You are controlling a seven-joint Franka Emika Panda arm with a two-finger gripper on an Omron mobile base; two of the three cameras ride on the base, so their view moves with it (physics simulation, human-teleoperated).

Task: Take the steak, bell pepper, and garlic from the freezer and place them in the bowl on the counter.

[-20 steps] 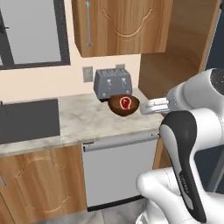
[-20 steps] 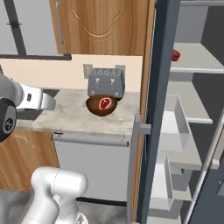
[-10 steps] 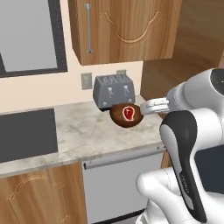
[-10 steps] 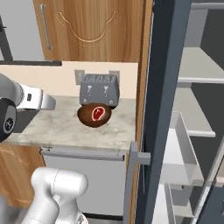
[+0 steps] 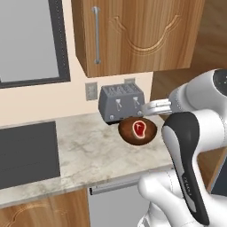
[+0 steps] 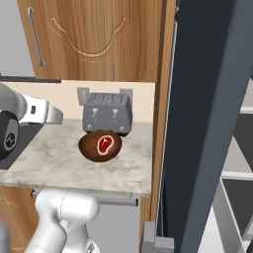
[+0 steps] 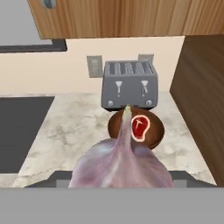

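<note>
Garlic point(image 7: 120, 168) clamped between partly closed jaws of gripper point(image 7: 120, 186), pointed tip ahead, bulb carried clear of counter point(image 7: 83, 131) for transfer. Bowl point(image 7: 155, 131) ahead of gripper and below it, just in front of toaster point(image 7: 129, 85); placed in open for drop-in. Steak point(image 7: 140, 127) rests inside bowl. Count: one garlic, one steak, one bowl, one toaster. Judgement: garlic not yet over bowl.

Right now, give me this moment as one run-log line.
held: garlic between the fingers | bowl: on counter in front of toaster | in bowl: steak | pending: garlic into bowl
</note>
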